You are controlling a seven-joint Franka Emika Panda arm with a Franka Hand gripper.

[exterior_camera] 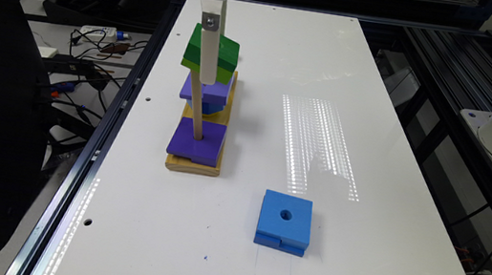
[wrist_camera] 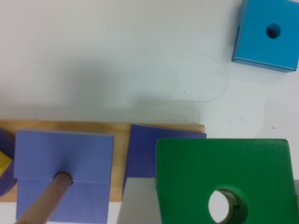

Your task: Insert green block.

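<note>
From my remote station, the white Panda gripper (exterior_camera: pixel 209 62) hangs over the near end of a pale wooden base board (exterior_camera: pixel 194 167) on the white tabletop (exterior_camera: pixel 371 140), carrying the square flat green foam block (exterior_camera: pixel 225 55), dark green on top over a thinner lime-green layer. In the exterior view one white finger runs down across the block's near face, and the block sits tilted in the air, well clear of the board. In the wrist view the green block (wrist_camera: pixel 224 172) fills the near corner, its round centre hole open, with a grey finger surface just beside its edge; the jaws look closed onto the block's sides, though I see only part of them. Below it, a purple square foam block (exterior_camera: pixel 196 142) lies on the board's near end with a slanted wooden peg (exterior_camera: pixel 196 106) rising through its centre hole. A second purple square block (exterior_camera: pixel 214 92) sits farther along the board, on top of a blue piece that I can barely make out. A blue square foam block with a round centre hole (exterior_camera: pixel 284 222) rests flat on the tabletop, well apart from the board, toward the exterior view's right.
</note>
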